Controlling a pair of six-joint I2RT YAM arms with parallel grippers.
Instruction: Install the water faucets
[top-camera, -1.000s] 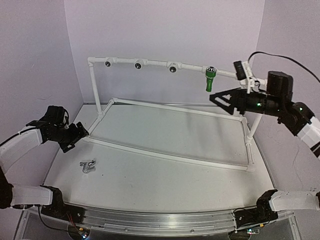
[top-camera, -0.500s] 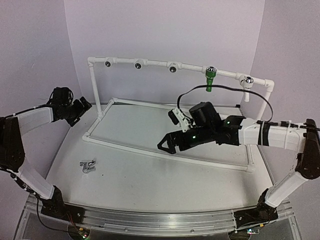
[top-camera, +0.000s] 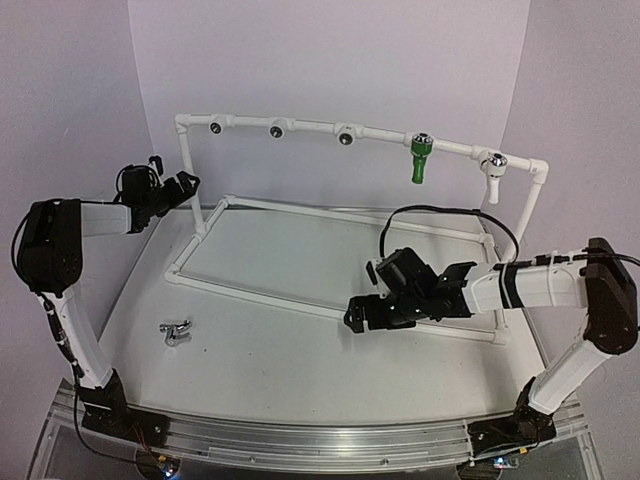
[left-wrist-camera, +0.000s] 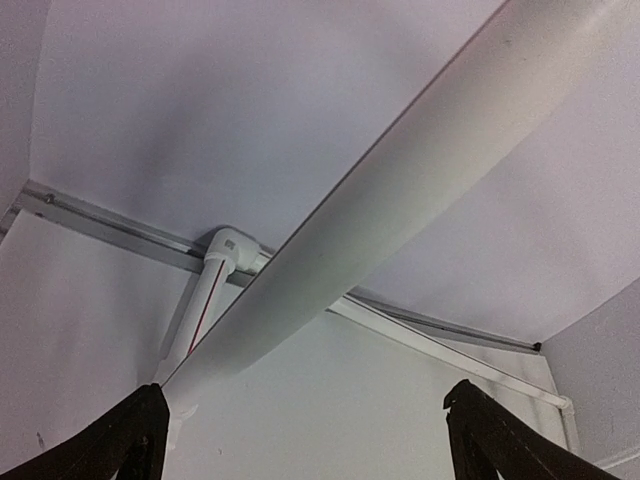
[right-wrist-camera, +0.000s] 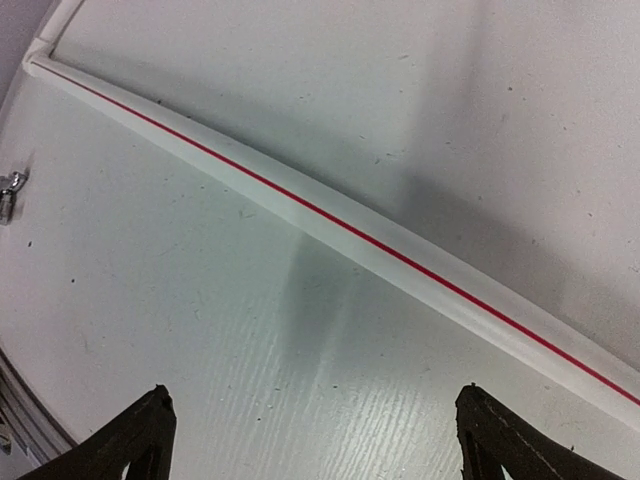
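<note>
A shiny silver faucet (top-camera: 175, 332) lies loose on the white table at the front left; it also shows at the left edge of the right wrist view (right-wrist-camera: 10, 190). A green faucet (top-camera: 419, 158) and a white faucet (top-camera: 493, 170) hang from the top rail of the white pipe frame (top-camera: 300, 127). My left gripper (top-camera: 183, 186) is open and empty beside the frame's left upright (left-wrist-camera: 400, 190). My right gripper (top-camera: 362, 316) is open and empty, low over the table by the frame's front floor pipe (right-wrist-camera: 380, 245).
Three chrome-rimmed sockets (top-camera: 277, 130) sit empty along the left part of the top rail. The frame's floor rectangle (top-camera: 340, 215) covers the back half of the table. A metal rail (top-camera: 300, 440) runs along the near edge.
My right arm has moved away from beside the green faucet and swung down to the table's middle. My left arm has moved up and back to the frame's left post.
</note>
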